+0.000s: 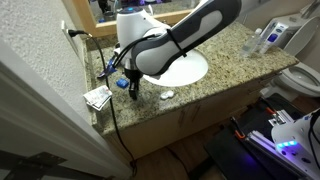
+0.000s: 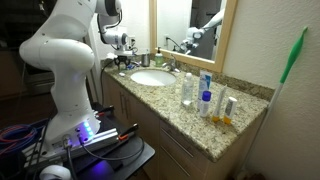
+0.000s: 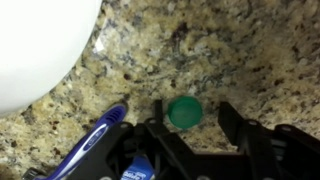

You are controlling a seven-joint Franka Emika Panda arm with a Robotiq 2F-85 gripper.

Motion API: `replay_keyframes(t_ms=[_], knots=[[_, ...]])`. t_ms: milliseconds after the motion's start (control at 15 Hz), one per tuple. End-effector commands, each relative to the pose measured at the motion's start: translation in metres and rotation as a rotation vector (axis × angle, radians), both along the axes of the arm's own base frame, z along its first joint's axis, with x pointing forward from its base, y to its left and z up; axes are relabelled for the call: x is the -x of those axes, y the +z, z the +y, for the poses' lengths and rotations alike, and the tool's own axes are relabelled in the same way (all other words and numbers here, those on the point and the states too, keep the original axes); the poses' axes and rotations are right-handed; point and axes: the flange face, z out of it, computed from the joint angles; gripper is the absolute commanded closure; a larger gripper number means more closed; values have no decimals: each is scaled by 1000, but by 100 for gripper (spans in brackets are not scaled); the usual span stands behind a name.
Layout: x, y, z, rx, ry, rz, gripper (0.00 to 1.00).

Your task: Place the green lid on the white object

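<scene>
— Where does the lid (image 3: 183, 111) sit from your end?

— On the counter (image 3: 230, 50), between my gripper's (image 3: 192, 118) two fingers, jaws apart either side of it. In my wrist view the sink basin (image 3: 35, 45) lies up and to the left, and a long-handled item (image 3: 100, 135) lies lower left, near the lid.

— And the small lump (image 1: 167, 95)?

— In an exterior view I see it on the counter's front strip, just before the basin and near my gripper. A paper (image 1: 97, 97) lies at one end of the counter; the bottles (image 2: 205, 95) stand past the basin towards the other.
</scene>
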Motion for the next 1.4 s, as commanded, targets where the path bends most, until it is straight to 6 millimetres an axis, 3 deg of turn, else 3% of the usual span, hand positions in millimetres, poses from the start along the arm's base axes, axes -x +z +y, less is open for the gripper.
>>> replay_keyframes(t_ms=[0, 200, 667, 733, 867, 1333], knots=[[-4, -3, 5, -1, -16, 15, 71], [-6, -3, 5, 2, -24, 17, 92], [-8, -3, 5, 8, -63, -13, 92], [21, 20, -29, 8, -79, -27, 92], [29, 25, -39, 8, -97, -29, 92], [85, 45, -97, 22, -139, -36, 92]])
